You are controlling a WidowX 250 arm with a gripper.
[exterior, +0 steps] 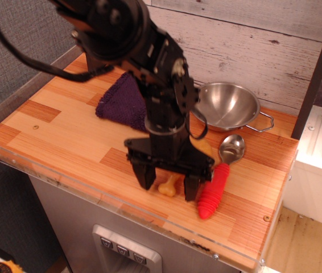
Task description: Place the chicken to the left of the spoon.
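The chicken [170,184] lies on the wooden counter [53,131], its knobbed bone end pointing to the front edge. Its plump top [205,149] is mostly hidden behind the arm. My gripper [168,183] points down over it, open, with one black finger [145,176] to the left of the bone end and the other finger [191,187] to its right. The spoon lies just right of the chicken, with its red ribbed handle [213,190] close to the finger on the right and its metal bowl [232,149] toward the back.
A round steel two-handled bowl [226,105] stands at the back right by the plank wall. A purple knitted cloth [120,99] lies at the back, partly behind the arm. A clear plastic strip [64,176] lines the counter's front edge.
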